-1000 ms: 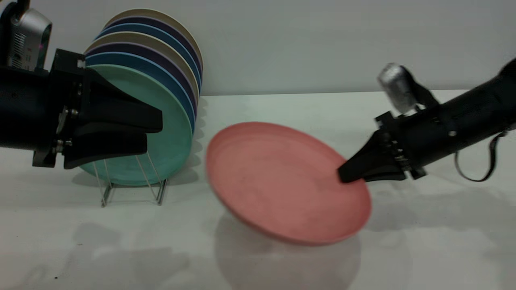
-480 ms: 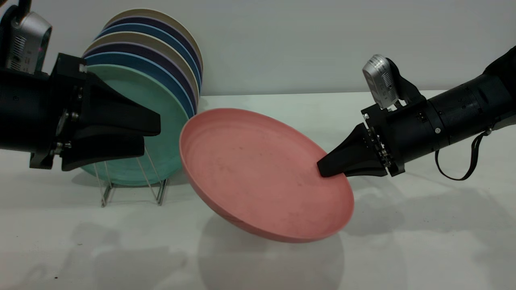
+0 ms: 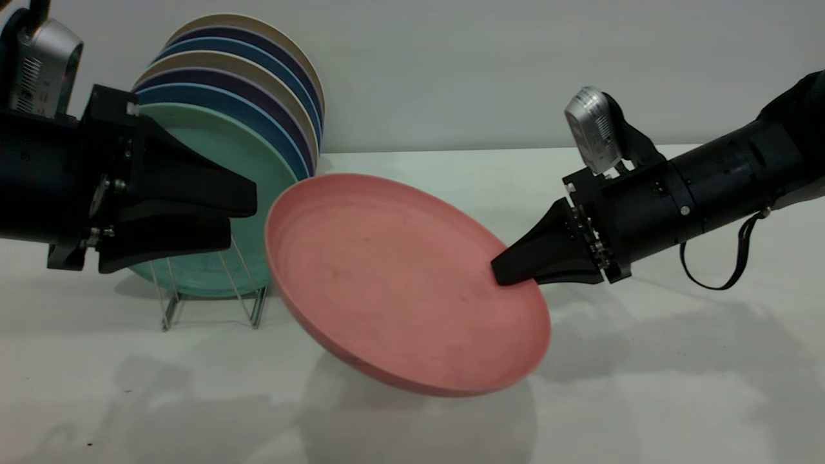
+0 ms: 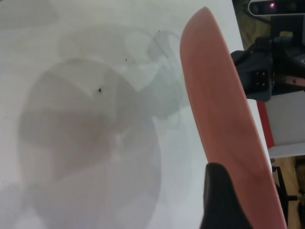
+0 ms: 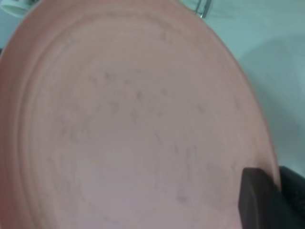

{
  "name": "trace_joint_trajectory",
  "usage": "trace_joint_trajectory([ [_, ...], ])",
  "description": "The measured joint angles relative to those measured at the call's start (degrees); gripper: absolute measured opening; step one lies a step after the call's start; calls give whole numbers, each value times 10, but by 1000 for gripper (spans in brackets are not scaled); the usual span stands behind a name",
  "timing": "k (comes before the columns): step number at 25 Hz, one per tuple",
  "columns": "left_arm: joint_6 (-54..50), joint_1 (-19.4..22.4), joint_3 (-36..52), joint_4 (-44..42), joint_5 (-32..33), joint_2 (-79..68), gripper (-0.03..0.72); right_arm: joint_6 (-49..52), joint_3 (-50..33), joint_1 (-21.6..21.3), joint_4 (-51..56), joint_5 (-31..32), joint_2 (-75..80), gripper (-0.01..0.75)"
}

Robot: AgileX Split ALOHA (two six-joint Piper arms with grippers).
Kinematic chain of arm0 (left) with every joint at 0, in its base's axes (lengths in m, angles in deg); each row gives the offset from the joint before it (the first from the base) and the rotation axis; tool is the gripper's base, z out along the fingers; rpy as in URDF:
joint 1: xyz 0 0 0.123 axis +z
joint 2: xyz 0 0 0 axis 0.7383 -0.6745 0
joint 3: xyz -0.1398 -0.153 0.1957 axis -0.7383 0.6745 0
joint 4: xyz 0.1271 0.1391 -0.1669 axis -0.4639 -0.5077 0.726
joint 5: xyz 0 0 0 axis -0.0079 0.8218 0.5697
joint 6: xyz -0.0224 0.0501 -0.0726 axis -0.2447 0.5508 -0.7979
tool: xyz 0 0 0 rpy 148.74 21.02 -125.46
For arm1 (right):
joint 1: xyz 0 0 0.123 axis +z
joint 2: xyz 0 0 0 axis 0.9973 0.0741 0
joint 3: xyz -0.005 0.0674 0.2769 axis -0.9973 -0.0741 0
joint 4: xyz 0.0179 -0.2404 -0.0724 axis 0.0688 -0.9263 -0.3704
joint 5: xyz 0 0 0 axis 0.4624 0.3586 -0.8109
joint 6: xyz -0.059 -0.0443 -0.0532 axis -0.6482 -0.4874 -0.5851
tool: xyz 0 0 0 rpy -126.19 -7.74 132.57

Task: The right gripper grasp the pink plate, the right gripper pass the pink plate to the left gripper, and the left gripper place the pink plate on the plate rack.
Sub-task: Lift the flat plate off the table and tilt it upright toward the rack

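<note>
While the right hand [image 3: 509, 274] grips it, the pink plate [image 3: 399, 283] has moved nearer the open left hand [image 3: 235, 216].

The pink plate [image 3: 399, 283] hangs tilted above the table [image 3: 644, 386], between the two grippers. The right gripper [image 3: 506, 270] clamps its right rim; the left gripper [image 3: 238, 216] sits left, apart from it (jaws parted), before the plate rack [image 3: 213, 303] with its upright plates [image 3: 258, 84].
</note>
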Motion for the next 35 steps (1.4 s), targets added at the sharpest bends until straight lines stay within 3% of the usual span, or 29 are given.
trace_joint_trajectory([
  [12,-1,0,0,0,-2,0,436,-27,0,70,74,22,0,13],
  [14,-7,0,0,1,-6,0,384,-36,0,73,82,19,0,14],
  [17,-17,1,0,6,-26,0,234,-44,0,73,87,19,0,26],
  [22,-17,1,0,6,-34,-2,224,-45,0,73,90,23,0,70],
  [26,-15,1,0,-12,-30,-2,194,-45,0,75,98,39,-1,203],
  [32,-15,1,0,-47,-56,-2,106,-33,0,68,95,43,-3,598],
  [35,-8,0,0,-53,-72,-4,79,-8,0,51,69,49,-4,709],
])
